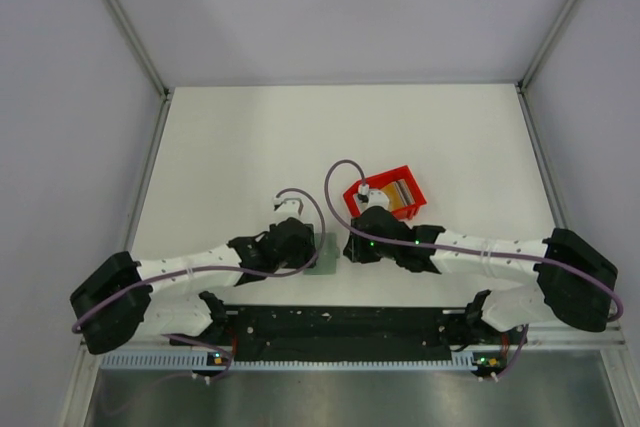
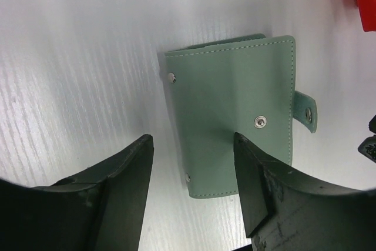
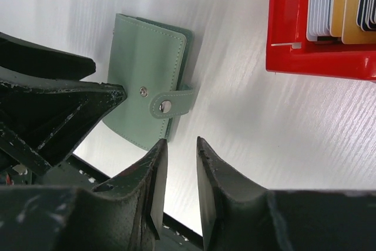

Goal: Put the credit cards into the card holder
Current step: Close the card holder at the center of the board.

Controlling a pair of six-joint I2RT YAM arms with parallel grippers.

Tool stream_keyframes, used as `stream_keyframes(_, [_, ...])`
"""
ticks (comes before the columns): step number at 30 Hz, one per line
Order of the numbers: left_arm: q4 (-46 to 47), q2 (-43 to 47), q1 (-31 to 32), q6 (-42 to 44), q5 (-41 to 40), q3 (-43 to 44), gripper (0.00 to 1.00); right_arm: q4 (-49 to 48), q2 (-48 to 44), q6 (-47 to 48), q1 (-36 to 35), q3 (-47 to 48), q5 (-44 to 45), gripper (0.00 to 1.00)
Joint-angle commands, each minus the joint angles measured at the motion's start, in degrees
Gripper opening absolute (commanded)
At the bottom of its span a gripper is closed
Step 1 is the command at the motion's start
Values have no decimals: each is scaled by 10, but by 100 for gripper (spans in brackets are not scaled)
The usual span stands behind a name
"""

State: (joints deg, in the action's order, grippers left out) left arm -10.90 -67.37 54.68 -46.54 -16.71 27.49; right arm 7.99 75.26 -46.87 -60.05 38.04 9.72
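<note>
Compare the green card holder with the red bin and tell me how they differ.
The card holder is flat, pale green and folded shut, its snap tab undone; the red bin is an open-topped box with raised walls. The credit cards stand on edge inside the red bin, while none shows in the card holder. Both rest on the white table.

Wallet (image 1: 326, 253) lies flat on table (image 1: 240, 137), near front edge. Bin (image 1: 352, 193) sits behind-right, not touching. Cards (image 3: 338, 4) stand in bin.
</note>
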Motion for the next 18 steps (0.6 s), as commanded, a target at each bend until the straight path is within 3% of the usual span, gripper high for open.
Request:
stream_keyframes(1, [38, -12, -4, 1, 6, -2, 60, -1, 12, -4, 12, 31, 4, 24])
stream_keyframes(18, [78, -44, -4, -17, 44, -24, 50, -56, 60, 0, 44, 34, -54, 17])
